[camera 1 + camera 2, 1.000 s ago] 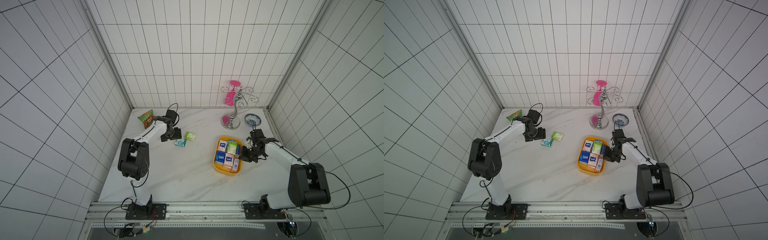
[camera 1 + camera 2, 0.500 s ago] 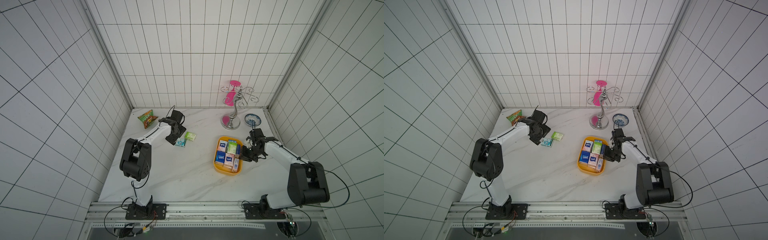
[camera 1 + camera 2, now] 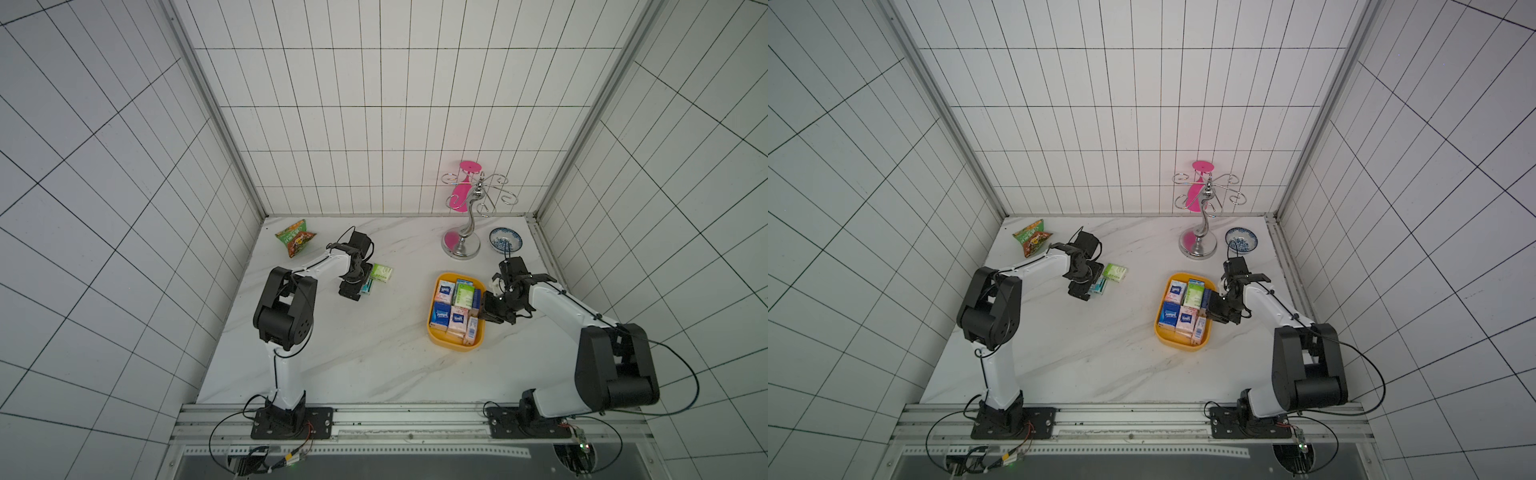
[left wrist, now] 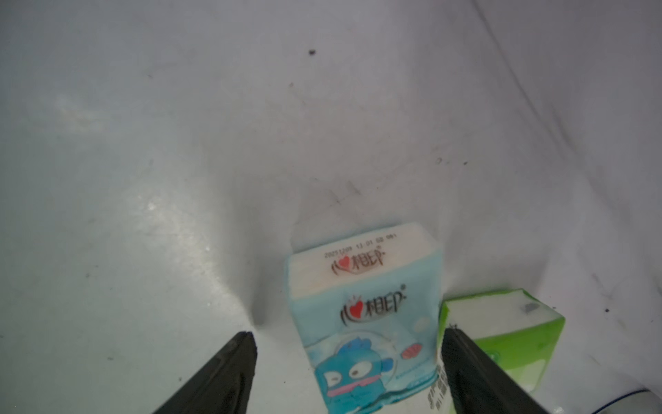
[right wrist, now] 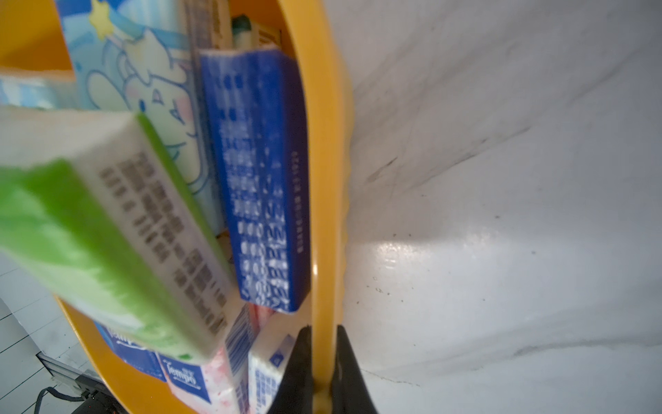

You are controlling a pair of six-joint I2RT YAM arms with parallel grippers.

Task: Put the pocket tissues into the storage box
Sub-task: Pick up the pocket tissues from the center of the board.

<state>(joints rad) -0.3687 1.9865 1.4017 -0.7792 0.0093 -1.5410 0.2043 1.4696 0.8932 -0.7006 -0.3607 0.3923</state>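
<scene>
The right wrist view alone shows the right end effector [image 5: 322, 329] pinched shut on the yellow wall of the storage box [image 5: 324, 179], one finger inside and one outside. The top views hide that contact. Only the left wrist view shows the left end effector [image 4: 347, 335] spread wide and holding nothing. Its fingers straddle a teal packet [image 4: 365, 322] lying on the counter, with a green packet [image 4: 501, 329] just beside it. In both top views the storage box is packed with pocket tissues [image 3: 451, 316] in blue, pink-white and green. Farther back on the white marbled counter [image 3: 353, 353] are a snack bag [image 3: 296, 243], a chrome hook stand [image 3: 461, 249] and a patterned bowl [image 3: 505, 240]. White tiled walls [image 3: 374, 124] enclose it.
</scene>
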